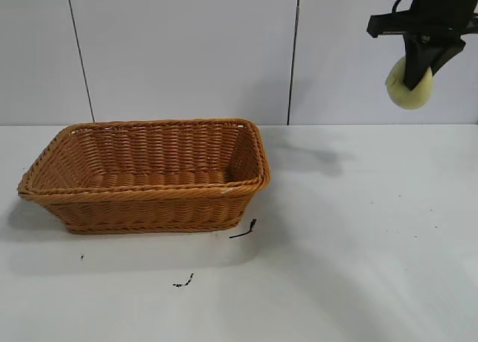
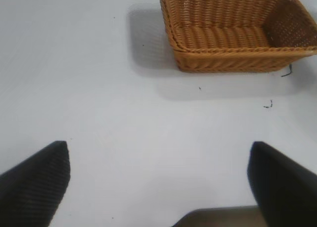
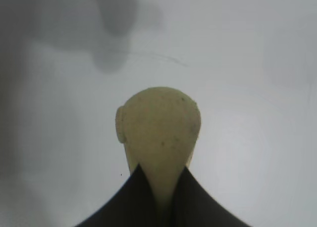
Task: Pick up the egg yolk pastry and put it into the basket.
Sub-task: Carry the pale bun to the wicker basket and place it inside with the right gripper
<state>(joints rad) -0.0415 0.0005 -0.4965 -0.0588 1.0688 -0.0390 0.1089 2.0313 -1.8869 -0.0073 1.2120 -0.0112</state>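
Half of the task was judged done: the pastry [image 1: 409, 88] was already lifted, clamped between the fingers of the right gripper [image 1: 418, 77] and held high above the desk [image 1: 358, 230], at the right side of the exterior view. In the right wrist view the pastry [image 3: 159, 138] was seen pinched between the two dark fingers [image 3: 124, 202], with only bare desk beneath it. The basket [image 1: 142, 196] sat well apart on the left part of the desk, and nothing was seen inside it. The left gripper [image 2: 158, 182] was parked aside with fingers spread wide, grasping nothing; the basket [image 2: 237, 56] was visible far ahead of it. Left to do, as judged: carry across to above the basket, lowering, release.
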